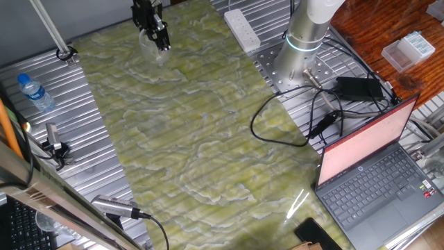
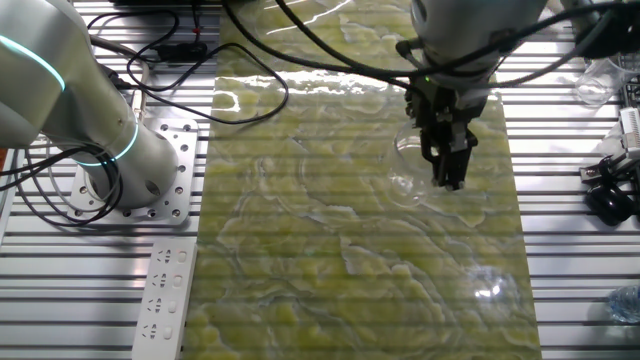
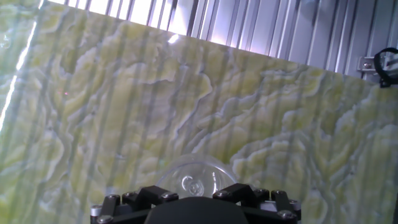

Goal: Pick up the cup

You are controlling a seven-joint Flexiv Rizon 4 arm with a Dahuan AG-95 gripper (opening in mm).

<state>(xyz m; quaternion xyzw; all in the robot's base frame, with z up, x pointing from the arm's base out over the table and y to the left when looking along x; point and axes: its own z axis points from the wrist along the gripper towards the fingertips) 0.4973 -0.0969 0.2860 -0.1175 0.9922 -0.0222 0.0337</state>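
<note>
A clear cup (image 2: 408, 165) sits in the grip of the robot's hand (image 2: 448, 172), its see-through body projecting sideways from the dark fingers (image 2: 449, 150) over the yellow-green marbled mat (image 2: 340, 250). In the other fixed camera's frame the cup (image 1: 151, 43) appears as a faint glassy shape beside the hand (image 1: 162, 43), over the right half of the mat (image 1: 180, 139). The hand camera shows the round, transparent cup (image 3: 194, 179) directly ahead of the black hand housing, with the mat (image 3: 186, 99) spread out behind it. The fingers appear clamped on the cup, though the contact itself is hard to make out through the clear material; whether the cup is lifted off the mat or touching it cannot be told.

Around the mat, the ribbed metal worktop (image 1: 104, 173) carries a plastic water bottle (image 1: 35, 92) with a blue cap near one edge, well apart from the cup. A white power strip (image 1: 242, 29) lies just beside the arm's base (image 1: 303, 42), with black cables (image 1: 291, 125) looping toward an open laptop (image 1: 374, 170).
</note>
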